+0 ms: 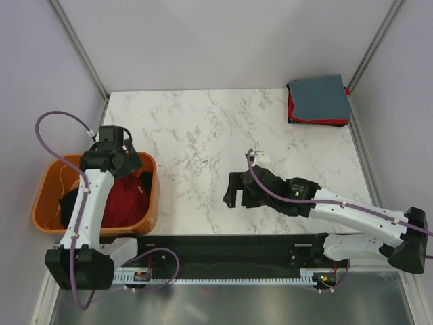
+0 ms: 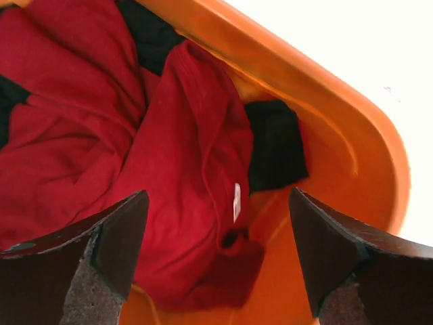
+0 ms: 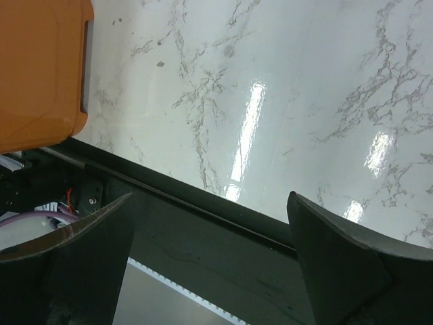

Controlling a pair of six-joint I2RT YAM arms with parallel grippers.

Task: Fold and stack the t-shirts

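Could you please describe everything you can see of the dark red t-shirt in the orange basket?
The dark red t-shirt is soft, plain cloth, unfolded and crumpled in loose folds inside the orange basket. A small white tag shows near one seam. It lies over and against a black shirt, whose dark cloth peeks out around it. The left gripper hangs open above it, apparently not touching.

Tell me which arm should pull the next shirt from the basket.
Left. The left gripper hangs open over the dark red shirt in the orange basket; the right gripper is over the table, apart from it.
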